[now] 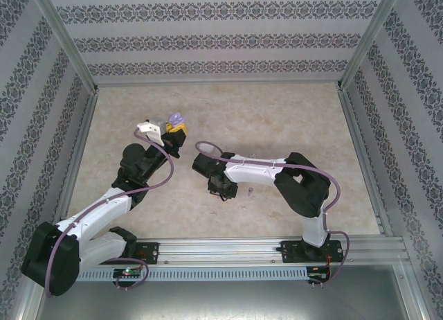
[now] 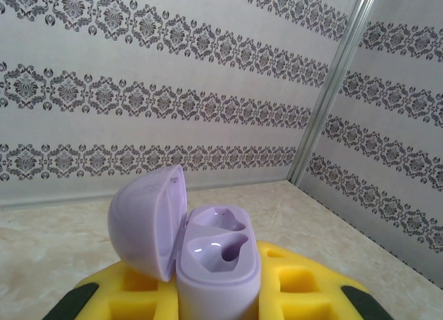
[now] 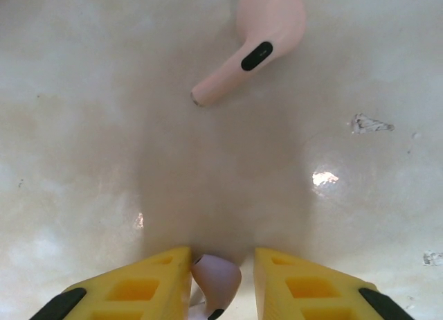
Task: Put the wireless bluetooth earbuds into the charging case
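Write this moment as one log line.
left pincer: holds open, empty purple case | right pincer: around pale earbud, grip unclear | table: pink earbud loose

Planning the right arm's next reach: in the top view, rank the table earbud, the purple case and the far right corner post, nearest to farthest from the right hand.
From the right hand:
1. earbud, on the table just to its right.
2. case, up and left, in the left hand.
3. corner post, at the far right back.
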`<state>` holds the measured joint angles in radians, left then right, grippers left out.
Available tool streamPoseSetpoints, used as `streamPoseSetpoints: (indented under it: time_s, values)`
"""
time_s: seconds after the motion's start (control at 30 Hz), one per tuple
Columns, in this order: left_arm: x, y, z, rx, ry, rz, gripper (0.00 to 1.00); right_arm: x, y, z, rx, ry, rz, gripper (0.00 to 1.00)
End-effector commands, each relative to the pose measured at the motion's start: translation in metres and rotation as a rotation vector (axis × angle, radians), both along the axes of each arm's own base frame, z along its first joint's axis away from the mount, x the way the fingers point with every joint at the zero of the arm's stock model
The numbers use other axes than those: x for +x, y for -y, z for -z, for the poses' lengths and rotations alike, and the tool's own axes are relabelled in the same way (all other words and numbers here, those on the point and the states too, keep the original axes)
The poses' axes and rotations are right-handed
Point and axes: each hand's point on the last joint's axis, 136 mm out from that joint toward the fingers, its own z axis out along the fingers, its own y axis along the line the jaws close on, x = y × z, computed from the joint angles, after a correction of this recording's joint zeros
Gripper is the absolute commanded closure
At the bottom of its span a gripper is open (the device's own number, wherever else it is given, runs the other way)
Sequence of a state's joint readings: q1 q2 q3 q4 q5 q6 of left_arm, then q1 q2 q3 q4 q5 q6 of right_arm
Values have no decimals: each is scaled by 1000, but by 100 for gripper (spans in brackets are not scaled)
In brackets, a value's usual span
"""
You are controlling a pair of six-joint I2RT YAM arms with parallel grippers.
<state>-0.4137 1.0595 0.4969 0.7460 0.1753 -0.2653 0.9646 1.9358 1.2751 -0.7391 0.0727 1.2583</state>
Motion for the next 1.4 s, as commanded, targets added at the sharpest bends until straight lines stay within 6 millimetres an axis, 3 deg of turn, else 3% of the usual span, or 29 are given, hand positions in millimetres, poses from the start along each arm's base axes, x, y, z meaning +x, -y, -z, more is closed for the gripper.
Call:
streamPoseSetpoints:
  time_s: [0.0,0.27,0.7,1.37]
  values:
    - [-4,5,-20,-13,70,15,100,11,0,-2,9,42,25,71]
    - [-3,6,-18,-14,68,17,100,0,-4,-1,34,18,100,66]
    - [-2,7,-14,-7,66,16,100,-6,-11,9,78,-41,247,70]
    - [4,9,-5,-2,58,14,100,-8,-15,-11,109,-32,258,71]
